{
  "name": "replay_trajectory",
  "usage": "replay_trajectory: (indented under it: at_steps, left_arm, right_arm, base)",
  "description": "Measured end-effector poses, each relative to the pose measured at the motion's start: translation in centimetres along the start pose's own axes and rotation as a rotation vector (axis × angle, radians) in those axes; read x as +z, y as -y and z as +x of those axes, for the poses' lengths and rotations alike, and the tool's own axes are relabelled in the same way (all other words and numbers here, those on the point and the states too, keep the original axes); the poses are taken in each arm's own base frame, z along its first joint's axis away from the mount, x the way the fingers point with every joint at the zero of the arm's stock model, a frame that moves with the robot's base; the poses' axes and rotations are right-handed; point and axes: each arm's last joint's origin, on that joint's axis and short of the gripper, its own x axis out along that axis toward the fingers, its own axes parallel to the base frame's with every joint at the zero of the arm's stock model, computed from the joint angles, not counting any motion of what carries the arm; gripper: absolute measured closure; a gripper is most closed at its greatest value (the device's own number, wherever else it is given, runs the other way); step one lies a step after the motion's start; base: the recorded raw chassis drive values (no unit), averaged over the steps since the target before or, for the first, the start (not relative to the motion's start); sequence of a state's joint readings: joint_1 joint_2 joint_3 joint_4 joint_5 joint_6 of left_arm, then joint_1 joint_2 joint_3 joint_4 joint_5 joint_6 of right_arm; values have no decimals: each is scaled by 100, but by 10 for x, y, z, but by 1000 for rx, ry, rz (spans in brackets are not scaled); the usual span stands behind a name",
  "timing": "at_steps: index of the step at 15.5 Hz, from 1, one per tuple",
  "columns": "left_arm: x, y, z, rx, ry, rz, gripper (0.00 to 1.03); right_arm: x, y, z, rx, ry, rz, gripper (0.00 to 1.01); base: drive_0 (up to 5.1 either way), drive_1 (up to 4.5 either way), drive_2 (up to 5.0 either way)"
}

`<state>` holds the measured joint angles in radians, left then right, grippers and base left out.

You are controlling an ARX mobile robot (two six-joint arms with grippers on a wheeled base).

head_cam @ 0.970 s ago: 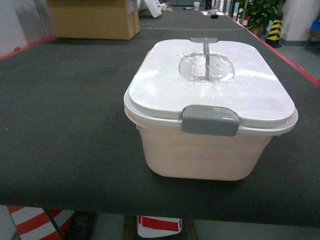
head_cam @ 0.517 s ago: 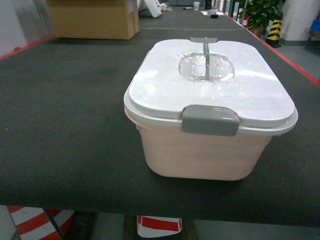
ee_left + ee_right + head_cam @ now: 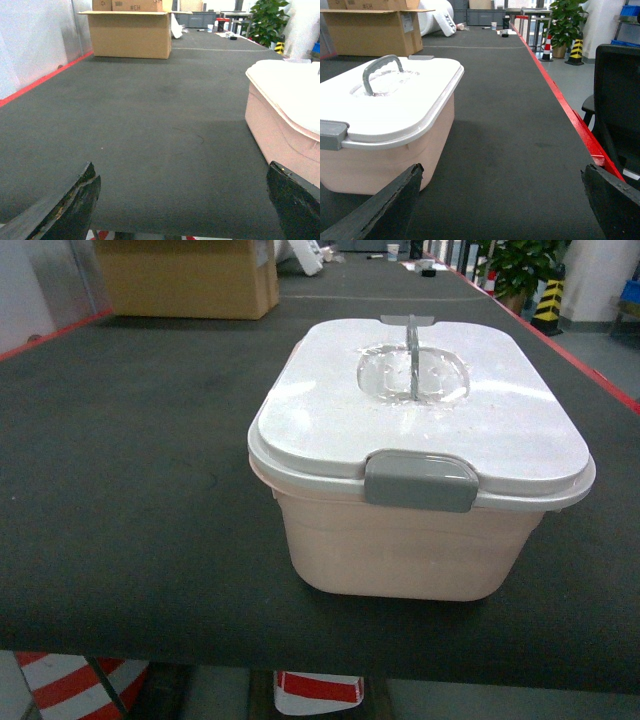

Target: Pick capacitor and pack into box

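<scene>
The box (image 3: pixel 400 550) is a pale pink tub standing near the table's front edge, its white lid (image 3: pixel 420 410) on and a grey latch (image 3: pixel 420 481) down at the front. A grey handle (image 3: pixel 381 70) rises from the lid. No capacitor shows in any view. My left gripper (image 3: pixel 182 200) is open above the dark mat, with the box (image 3: pixel 280 135) to its right. My right gripper (image 3: pixel 502 200) is also open, and the box (image 3: pixel 385 155) lies to its left. Nothing is between either pair of fingers. Neither gripper appears in the head view.
A brown cardboard carton (image 3: pixel 185 278) stands at the table's far left. The table (image 3: pixel 120 490) has a dark mat and a red edge strip (image 3: pixel 560 100) on the right. A black chair (image 3: pixel 617 100) sits beyond that edge. Plants and striped posts (image 3: pixel 577 50) stand far off.
</scene>
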<state>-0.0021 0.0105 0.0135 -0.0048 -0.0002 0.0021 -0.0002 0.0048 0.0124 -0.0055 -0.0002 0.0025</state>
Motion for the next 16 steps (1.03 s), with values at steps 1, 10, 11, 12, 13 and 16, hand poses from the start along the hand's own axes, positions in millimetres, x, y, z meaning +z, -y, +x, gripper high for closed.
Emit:
replay_trajectory:
  at_steps: [1,10,11,12,13,16]
  left_arm:
    - [0,0,0,0,0,0,5]
    - [0,0,0,0,0,0,5]
    - [0,0,0,0,0,0,5]
    - [0,0,0,0,0,0,5]
    - [0,0,0,0,0,0,5]
    - [0,0,0,0,0,0,5]
  right_arm:
    - [0,0,0,0,0,0,3]
    - [0,0,0,0,0,0,3]
    - [0,0,0,0,0,0,3]
    - [0,0,0,0,0,0,3]
    - [0,0,0,0,0,0,3]
    - [0,0,0,0,0,0,3]
  base:
    - [0,0,0]
    - [0,0,0]
    - [0,0,0]
    - [0,0,0]
    - [0,0,0]
    - [0,0,0]
